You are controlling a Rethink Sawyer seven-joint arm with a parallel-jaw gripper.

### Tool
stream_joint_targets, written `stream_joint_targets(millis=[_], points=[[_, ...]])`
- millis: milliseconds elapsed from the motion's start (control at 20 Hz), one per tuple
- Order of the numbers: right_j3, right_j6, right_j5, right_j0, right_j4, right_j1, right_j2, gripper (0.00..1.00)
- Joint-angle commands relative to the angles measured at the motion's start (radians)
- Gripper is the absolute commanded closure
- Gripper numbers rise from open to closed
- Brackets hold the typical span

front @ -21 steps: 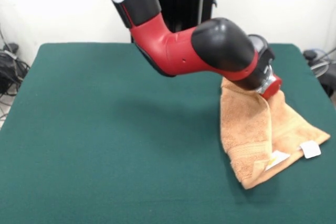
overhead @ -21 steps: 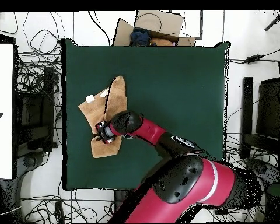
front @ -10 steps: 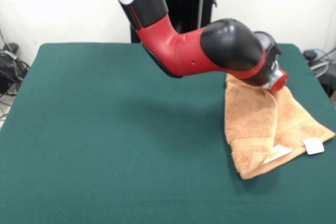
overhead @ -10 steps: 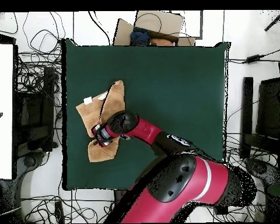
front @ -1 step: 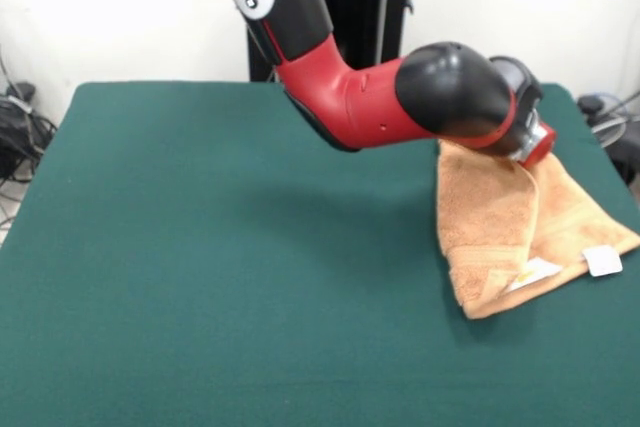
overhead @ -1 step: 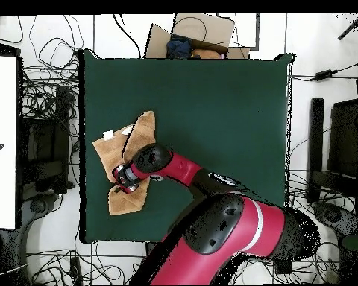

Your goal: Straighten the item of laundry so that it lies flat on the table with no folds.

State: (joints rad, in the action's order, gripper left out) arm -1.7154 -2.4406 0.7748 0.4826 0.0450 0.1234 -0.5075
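Since the earlier frames we see the towel [front @ -1 step: 500, 237] dragged further toward the right side of the bench [front @ -1 step: 200, 247] in the front view, its tagged corner now close to that edge, and the arm's elbow swung the same way. We find the towel still folded over on itself, a crease running down its middle. In the overhead view its long axis runs from the pointed upper end near the white tag [overhead @ -1 step: 108, 135] down to a lower lobe near the bench's left edge, tilted slightly from the bench's sides. We see the red and black arm [front @ -1 step: 380, 107] reach low across the bench, wrist angled down onto the cloth. The tool [overhead @ -1 step: 122, 179] sits at the towel's pinched middle; it is clamped on the cloth.
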Motion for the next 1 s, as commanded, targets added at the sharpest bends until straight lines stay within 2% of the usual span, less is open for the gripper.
stream_joint_targets(millis=[50,1000], points=[[0.014,0.080,0.074,-0.032,-0.040,-0.024,-0.011,1.00],[-0.020,0.013,0.150,-0.057,-0.004,0.095,-0.023,1.00]])
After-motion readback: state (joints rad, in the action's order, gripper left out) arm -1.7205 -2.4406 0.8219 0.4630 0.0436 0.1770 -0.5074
